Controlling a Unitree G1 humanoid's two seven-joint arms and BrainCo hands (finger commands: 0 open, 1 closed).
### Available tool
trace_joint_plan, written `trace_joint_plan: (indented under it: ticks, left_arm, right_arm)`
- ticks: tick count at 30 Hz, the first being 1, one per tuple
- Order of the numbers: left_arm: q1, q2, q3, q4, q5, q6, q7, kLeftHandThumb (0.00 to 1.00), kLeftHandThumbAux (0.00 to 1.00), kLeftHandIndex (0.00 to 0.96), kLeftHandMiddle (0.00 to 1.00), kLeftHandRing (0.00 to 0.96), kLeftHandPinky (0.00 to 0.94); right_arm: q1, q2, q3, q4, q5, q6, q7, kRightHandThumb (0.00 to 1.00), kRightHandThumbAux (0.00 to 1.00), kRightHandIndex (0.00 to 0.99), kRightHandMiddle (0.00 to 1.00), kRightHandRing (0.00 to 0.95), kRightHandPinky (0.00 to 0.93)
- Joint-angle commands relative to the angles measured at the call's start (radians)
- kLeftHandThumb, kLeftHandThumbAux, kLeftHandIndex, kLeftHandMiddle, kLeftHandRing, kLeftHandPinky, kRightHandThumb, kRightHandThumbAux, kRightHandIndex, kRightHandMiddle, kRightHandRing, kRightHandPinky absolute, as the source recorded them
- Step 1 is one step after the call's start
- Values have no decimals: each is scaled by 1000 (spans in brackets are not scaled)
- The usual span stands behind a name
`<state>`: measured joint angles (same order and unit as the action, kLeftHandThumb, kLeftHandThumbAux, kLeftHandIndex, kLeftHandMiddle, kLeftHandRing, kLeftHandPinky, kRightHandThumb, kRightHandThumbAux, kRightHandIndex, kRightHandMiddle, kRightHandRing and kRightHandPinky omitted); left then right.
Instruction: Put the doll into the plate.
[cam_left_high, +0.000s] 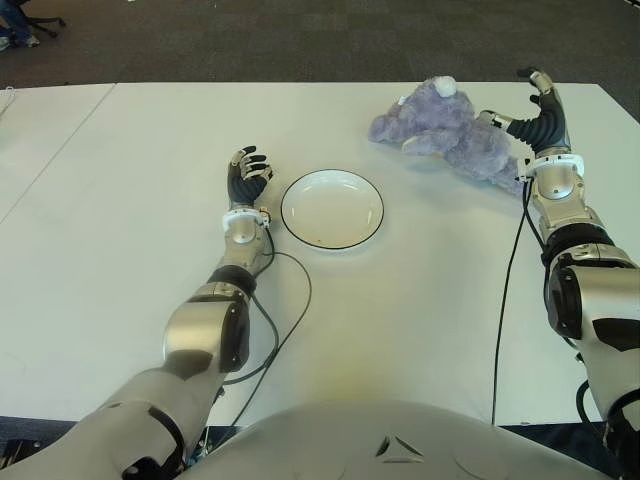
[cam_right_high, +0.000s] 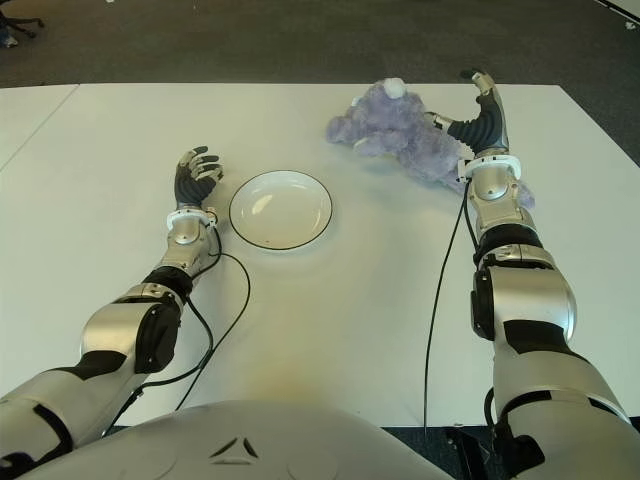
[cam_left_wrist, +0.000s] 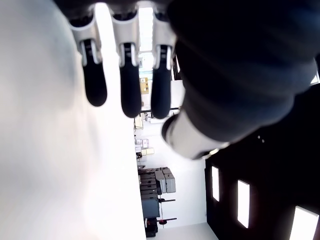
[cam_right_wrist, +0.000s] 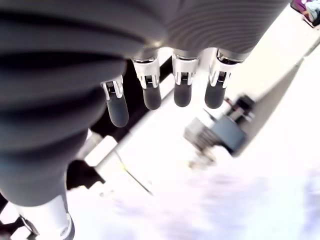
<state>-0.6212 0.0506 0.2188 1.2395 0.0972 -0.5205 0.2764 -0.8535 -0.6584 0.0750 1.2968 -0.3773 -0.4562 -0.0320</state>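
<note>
One purple doll (cam_left_high: 450, 130) lies beyond the empty plate (cam_left_high: 332, 208), right of it. Right hand (cam_left_high: 538, 118) beside the doll, fingers spread; left hand (cam_left_high: 247, 180) left of the plate, fingers relaxed, holding nothing.

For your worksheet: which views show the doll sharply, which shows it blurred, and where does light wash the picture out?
Both eye views show the doll sharply beside the right hand; the right wrist view smears it into a purple blur; the left wrist view is washed out along the white table.
</note>
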Motion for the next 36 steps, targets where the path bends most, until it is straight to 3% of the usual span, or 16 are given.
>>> trace_joint_plan:
  ticks: [1, 7, 12, 18, 23, 30, 36]
  left_arm:
    - [165, -45, 5, 118, -5, 115, -2, 361, 904, 241, 353, 375, 377]
    - [165, -44, 6, 119, -6, 118, -9, 360, 908, 239, 345, 369, 397]
    - [165, -48, 7, 118, -7, 111, -8, 356, 906, 233, 341, 364, 395]
    - [164, -49, 16, 118, -18, 120, -22, 445, 925, 219, 341, 350, 342]
    - [165, -52, 20, 117, -24, 113, -23, 462, 919, 211, 336, 349, 361]
    - [160, -58, 14, 118, -20, 122, -15, 403, 913, 205, 335, 355, 376]
    - [159, -55, 10, 118, -18, 120, -17, 479, 918, 207, 345, 355, 349]
  right_arm:
    - [-7, -22, 103, 16, -102, 55, 4, 208, 683, 136, 0, 0, 0]
    - [20, -30, 188, 16, -181, 62, -37, 252, 673, 147, 0, 0, 0]
    - [30, -36, 220, 21, -206, 63, -52, 300, 686, 164, 0, 0, 0]
    - [81, -39, 246, 36, -214, 63, -72, 338, 721, 191, 12, 0, 0]
    - [90, -27, 256, 50, -210, 82, -78, 352, 727, 193, 13, 0, 0]
    - [99, 50, 261, 65, -200, 123, -103, 346, 718, 205, 13, 0, 0]
    - [122, 107, 238, 69, -166, 102, -100, 340, 728, 225, 14, 0, 0]
